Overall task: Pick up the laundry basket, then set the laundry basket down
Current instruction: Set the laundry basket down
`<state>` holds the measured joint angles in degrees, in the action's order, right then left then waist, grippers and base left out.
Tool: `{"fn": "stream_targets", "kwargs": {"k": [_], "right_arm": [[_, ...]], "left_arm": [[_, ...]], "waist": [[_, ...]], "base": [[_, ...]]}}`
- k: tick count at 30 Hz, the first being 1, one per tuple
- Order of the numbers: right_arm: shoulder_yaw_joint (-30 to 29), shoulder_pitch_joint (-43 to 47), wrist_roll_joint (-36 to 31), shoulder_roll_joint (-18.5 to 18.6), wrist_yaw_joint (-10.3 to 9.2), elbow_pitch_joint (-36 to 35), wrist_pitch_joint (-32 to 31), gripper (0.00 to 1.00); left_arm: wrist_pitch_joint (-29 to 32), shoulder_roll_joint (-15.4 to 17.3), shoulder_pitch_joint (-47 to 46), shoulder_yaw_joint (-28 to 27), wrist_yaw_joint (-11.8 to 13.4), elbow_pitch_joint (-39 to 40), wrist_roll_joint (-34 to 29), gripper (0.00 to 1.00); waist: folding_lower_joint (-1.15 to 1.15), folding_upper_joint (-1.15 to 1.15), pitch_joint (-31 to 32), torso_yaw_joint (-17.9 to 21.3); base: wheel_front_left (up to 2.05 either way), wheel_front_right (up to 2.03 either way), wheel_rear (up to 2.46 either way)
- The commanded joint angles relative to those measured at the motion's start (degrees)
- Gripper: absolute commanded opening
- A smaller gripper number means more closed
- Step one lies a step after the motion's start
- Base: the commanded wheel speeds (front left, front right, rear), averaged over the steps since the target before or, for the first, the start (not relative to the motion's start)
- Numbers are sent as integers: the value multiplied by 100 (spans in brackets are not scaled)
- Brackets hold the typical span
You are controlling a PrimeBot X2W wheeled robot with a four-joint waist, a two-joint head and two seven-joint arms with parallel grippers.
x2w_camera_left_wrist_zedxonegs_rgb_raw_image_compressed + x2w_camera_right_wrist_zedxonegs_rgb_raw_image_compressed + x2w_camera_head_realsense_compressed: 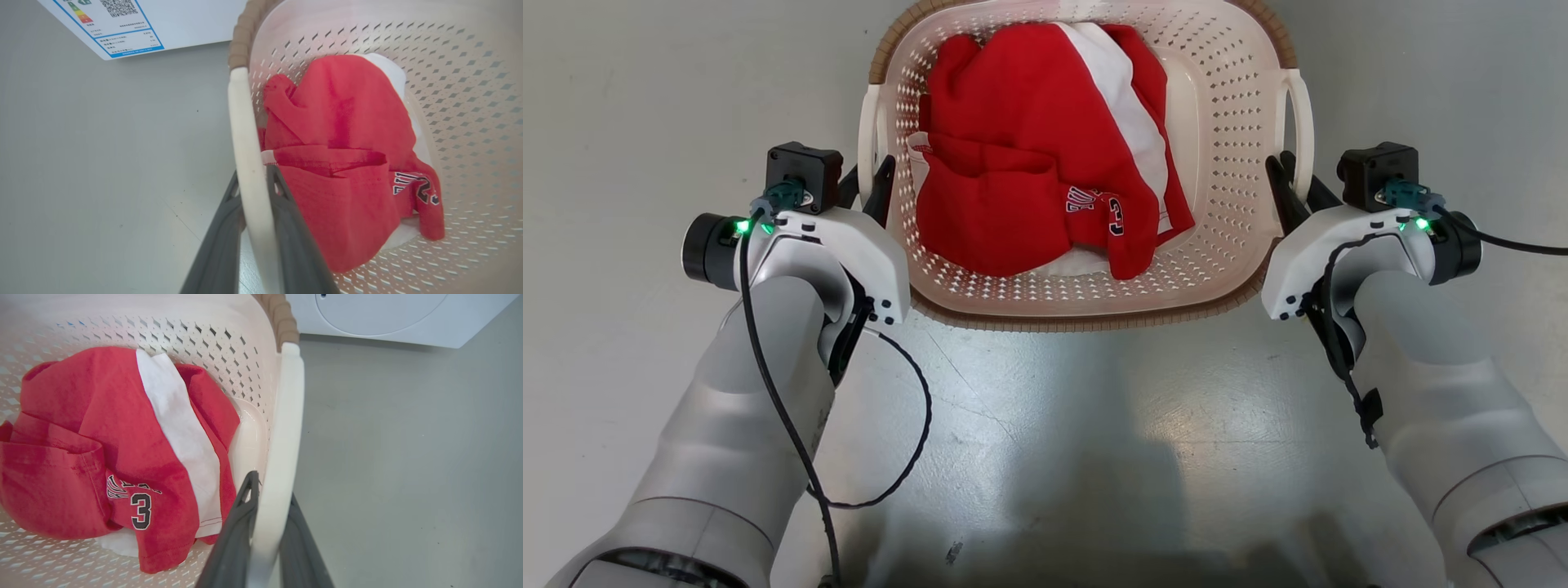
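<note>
Laundry basket point(1233, 122) between left pincer point(869, 184) and right pincer point(1298, 186), both opening around its side handles point(869, 122).

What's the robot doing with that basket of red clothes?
The robot has both arms at the laundry basket. Its left gripper is opening around the left handle and its right gripper around the right handle. Red and white clothes lie inside. Whether the basket is off the grey floor, I can't tell.
</note>
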<state>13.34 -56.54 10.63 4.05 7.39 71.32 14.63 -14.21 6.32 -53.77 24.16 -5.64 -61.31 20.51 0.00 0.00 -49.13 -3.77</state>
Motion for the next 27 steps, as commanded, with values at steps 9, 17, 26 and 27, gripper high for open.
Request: {"fn": "stream_targets", "kwargs": {"k": [9,17,26,27], "right_arm": [[-455,239,-508,-116,10,-180,37,100],[-921,659,-819,-116,10,-630,37,100],[-936,1121,-770,-117,10,-946,37,100],[-914,1171,-759,-117,10,-976,37,100]], "left_arm": [[-79,96,-117,-307,5,-219,-24,100],[-79,6,-32,-361,21,-520,-14,100],[-79,7,308,-546,89,-260,-7,100],[-79,8,378,-600,107,-190,8,100]], "waist": [[0,0,-30,32],[0,0,187,31],[0,0,765,26],[0,0,852,28]], "base": [[0,0,0],[0,0,0],[0,0,0],[0,0,0]]}}
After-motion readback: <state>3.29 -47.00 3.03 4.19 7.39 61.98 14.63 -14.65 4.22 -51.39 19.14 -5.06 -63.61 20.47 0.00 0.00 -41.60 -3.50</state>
